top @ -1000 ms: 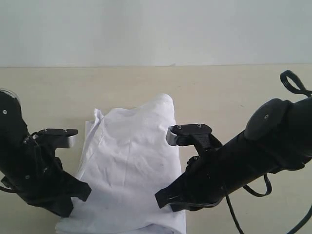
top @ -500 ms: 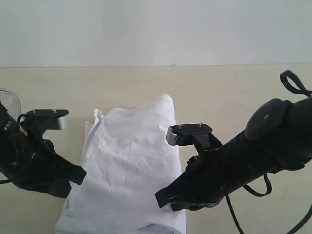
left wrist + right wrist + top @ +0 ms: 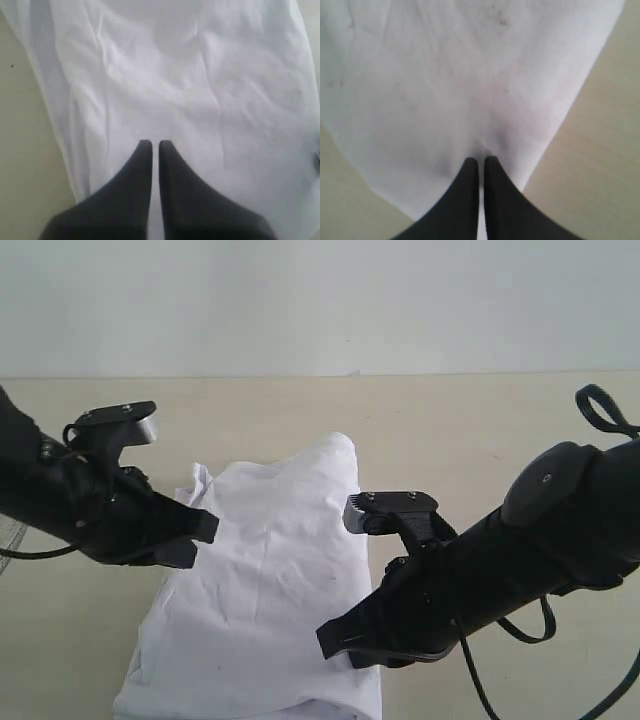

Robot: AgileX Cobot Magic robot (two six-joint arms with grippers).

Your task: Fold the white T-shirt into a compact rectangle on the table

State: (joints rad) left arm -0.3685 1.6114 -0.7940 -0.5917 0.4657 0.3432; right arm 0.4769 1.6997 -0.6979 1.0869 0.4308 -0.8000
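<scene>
White T-shirt (image 3: pixel 262 590) sits mid-table as a long strip running near to far; its near end is cut off by the frame. Left gripper (image 3: pixel 203 532) is clenched and empty, over the shirt's left edge. Right gripper (image 3: pixel 338 642) is clenched at the right edge with its tips in a fabric pucker; can't tell if it's pinching cloth. Open table (image 3: pixel 470 430) far, left and right of the shirt.

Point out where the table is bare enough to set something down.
Free: the table strip between the white T-shirt and the wall; also the near corner on the left arm's side. Crowded: the middle, where the left gripper and right gripper are at the shirt.
</scene>
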